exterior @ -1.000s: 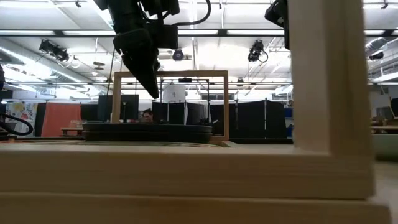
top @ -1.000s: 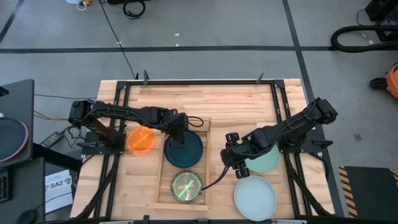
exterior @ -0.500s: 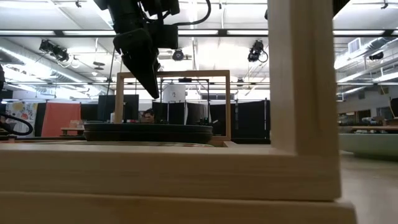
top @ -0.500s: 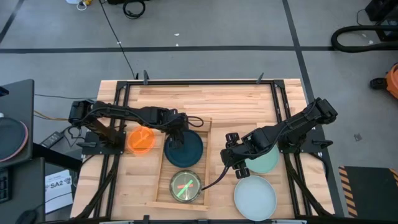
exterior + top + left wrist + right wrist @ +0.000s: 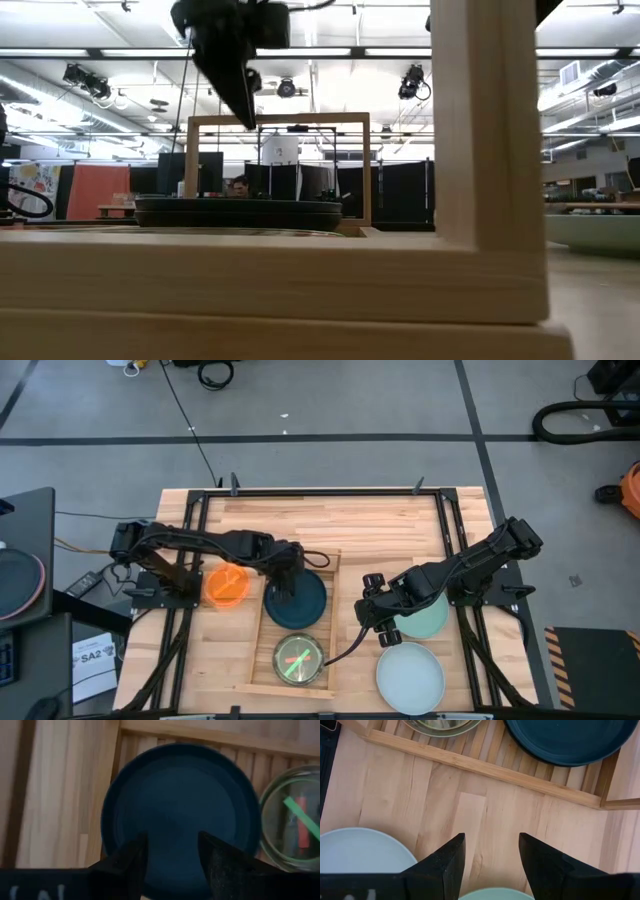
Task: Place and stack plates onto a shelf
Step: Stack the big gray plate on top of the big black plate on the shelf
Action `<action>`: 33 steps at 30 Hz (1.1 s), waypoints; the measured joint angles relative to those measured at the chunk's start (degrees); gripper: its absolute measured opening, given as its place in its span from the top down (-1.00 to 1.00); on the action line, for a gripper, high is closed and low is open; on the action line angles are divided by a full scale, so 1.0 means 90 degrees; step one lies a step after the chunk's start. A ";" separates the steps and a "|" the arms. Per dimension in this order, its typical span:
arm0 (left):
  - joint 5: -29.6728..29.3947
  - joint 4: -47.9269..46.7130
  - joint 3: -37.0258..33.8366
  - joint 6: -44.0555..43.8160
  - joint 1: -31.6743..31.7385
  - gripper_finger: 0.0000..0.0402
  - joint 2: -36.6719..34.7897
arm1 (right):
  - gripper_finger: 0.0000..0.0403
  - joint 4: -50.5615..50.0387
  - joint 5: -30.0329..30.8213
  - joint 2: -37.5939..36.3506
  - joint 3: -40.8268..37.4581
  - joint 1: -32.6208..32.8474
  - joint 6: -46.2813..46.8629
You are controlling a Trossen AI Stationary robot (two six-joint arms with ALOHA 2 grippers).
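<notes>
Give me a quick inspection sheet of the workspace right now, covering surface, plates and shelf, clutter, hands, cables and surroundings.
Surface: plank table.
Job's things: dark teal plate and stacked translucent plates in shelf; orange plate, mint plate, pale plate outside.
Clutter: nothing seen.
Hands: left hand open above teal plate; right hand open, empty.
Cables: one over floor.
Surroundings: person beyond table.

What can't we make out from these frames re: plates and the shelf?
- Low view: a wooden post blocks the right side; the shelf rim hides the plates' bases.
- High view: left gripper covers part of the dark teal plate; whether a black plate lies under it is unclear.
- High view: right gripper hides part of the mint green plate.
- Small stack: count unclear.
</notes>
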 joint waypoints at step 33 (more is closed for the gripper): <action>0.0029 -0.2039 0.2123 0.0619 -0.0122 0.12 -0.1458 | 0.05 0.0141 -0.0169 -0.0002 0.0000 0.0105 0.0358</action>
